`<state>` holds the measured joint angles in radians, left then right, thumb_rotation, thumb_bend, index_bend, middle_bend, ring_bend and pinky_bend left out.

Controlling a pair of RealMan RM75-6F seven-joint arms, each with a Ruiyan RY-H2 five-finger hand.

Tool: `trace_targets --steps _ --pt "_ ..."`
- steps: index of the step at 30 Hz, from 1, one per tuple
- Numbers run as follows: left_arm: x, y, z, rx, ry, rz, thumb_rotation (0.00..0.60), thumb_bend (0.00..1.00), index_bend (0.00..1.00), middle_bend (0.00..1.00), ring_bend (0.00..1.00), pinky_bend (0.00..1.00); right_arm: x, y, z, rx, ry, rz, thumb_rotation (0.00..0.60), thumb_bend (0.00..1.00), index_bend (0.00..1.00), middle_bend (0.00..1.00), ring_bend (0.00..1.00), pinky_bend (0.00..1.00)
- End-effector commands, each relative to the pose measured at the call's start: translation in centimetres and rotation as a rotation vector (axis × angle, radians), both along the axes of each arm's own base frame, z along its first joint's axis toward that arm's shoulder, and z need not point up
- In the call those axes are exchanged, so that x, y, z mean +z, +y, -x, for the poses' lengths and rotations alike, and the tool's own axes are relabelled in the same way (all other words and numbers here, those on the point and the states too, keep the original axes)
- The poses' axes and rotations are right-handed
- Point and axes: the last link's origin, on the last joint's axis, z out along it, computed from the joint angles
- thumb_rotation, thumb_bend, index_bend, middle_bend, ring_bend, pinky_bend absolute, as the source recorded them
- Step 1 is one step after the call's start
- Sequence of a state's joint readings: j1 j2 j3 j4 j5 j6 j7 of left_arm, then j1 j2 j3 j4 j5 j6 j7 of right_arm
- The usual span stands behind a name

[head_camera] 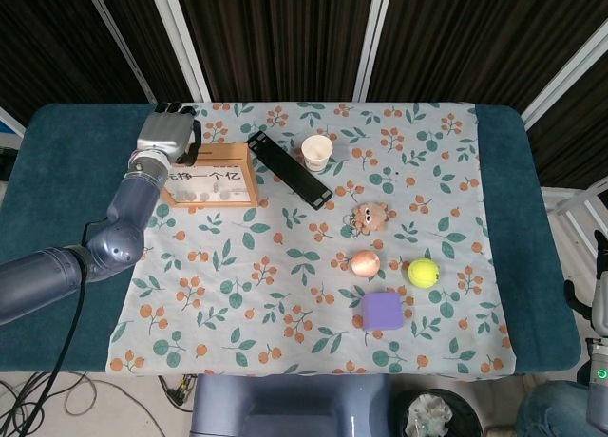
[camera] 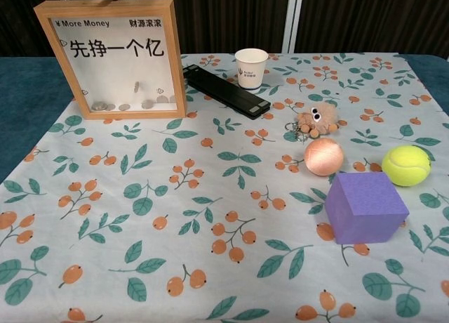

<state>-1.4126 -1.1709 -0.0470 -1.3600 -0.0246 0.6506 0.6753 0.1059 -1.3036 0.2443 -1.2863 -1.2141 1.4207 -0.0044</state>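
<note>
left hand [head_camera: 166, 133] hovers over the frame [camera: 112, 56] top near the desk's back-left corner – grip unclear; a nudge could topple it, spilling coins [camera: 133, 104]

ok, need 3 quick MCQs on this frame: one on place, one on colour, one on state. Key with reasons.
1. Where is the left hand?
A. over the top edge of the wooden frame box
B. on the purple cube
C. beside the tennis ball

2. What colour is the cube?
A. red
B. purple
C. green

3. How does the paper cup stand?
A. tipped on its side
B. upside down
C. upright, mouth up

Key:
1 A: the left hand sits above the wooden frame box, far from the balls.
2 B: the cube is purple, near the tennis ball.
3 C: the paper cup shows its open rim on top, beside the black bar.
</note>
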Motion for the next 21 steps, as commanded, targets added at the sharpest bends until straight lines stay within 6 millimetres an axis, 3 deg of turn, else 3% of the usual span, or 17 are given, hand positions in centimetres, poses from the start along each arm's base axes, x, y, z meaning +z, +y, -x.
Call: trace_targets --steps 1,4,8,13,17,21 --pt "-0.1 -0.1 -0.3 -0.008 -0.003 0.004 0.6 0.54 0.46 0.1 0.0 0.0 0.0 0.0 0.0 0.0 0.0 0.003 0.6 0.39 0.0 0.0 0.0 0.0" --pt "0.2 -0.3 -1.0 -0.029 -0.016 -0.001 0.6 0.52 0.44 0.1 0.0 0.0 0.1 0.0 0.0 0.0 -0.001 0.003 0.6 0.39 0.0 0.0 0.0 0.0" --pt "2.2 -1.3 -2.7 -0.108 -0.05 -0.044 0.6 0.51 0.43 0.1 0.0 0.0 0.1 0.0 0.0 0.004 -0.003 0.003 0.6 0.39 0.0 0.0 0.0 0.0" --pt "6.0 -5.3 -3.2 -0.265 -0.048 -0.155 0.6 0.47 0.39 0.09 0.0 0.0 0.1 0.0 -0.3 0.017 -0.008 0.001 0.6 0.39 0.0 0.0 0.0 0.0" --pt "8.3 -9.4 -0.8 -0.337 0.011 -0.217 0.6 0.42 0.29 0.06 0.0 0.0 -0.1 0.1 -0.6 0.037 -0.015 -0.012 0.6 0.39 0.0 0.0 0.0 0.0" --pt "9.0 -13.8 3.3 -0.343 0.054 -0.226 0.6 0.4 0.19 0.02 0.0 0.0 -0.2 0.2 -1.2 0.076 -0.016 -0.039 0.6 0.39 0.0 0.0 0.0 0.0"
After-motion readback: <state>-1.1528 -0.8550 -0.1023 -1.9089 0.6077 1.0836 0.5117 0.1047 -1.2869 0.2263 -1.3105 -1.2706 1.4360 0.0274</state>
